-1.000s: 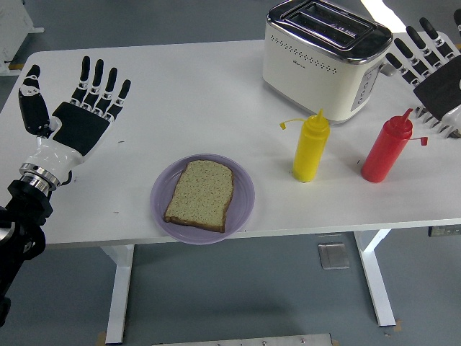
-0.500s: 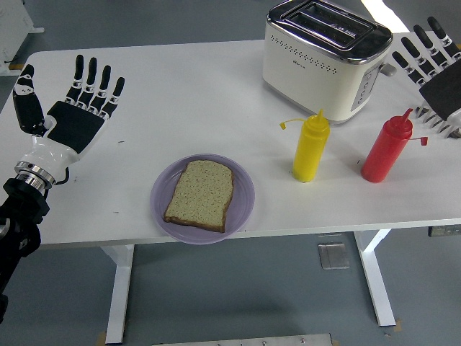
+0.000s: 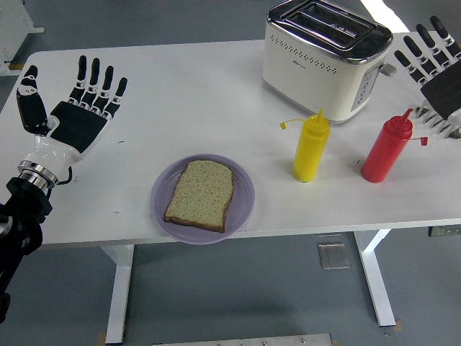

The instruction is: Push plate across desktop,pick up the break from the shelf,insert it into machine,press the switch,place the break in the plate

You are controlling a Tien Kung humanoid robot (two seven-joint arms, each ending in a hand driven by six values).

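Bread (image 3: 199, 195) lies flat on the plate (image 3: 243, 202), which sits at the worktop's (image 3: 187, 94) near edge, well apart from the toaster (image 3: 324, 58). Left robot hand (image 3: 75, 115): palm up, fingers spread, grasping nothing. Right robot hand (image 3: 436, 72): fingers extended, released, at the right edge beside the toaster.

Assessment: the slice is light, soft and crumbly, so it will likely tear or dent under a hard pinch. Best taken by opposite crust edges with gentle pressure. The plate appears smooth and should slide readily; push low at its rim.
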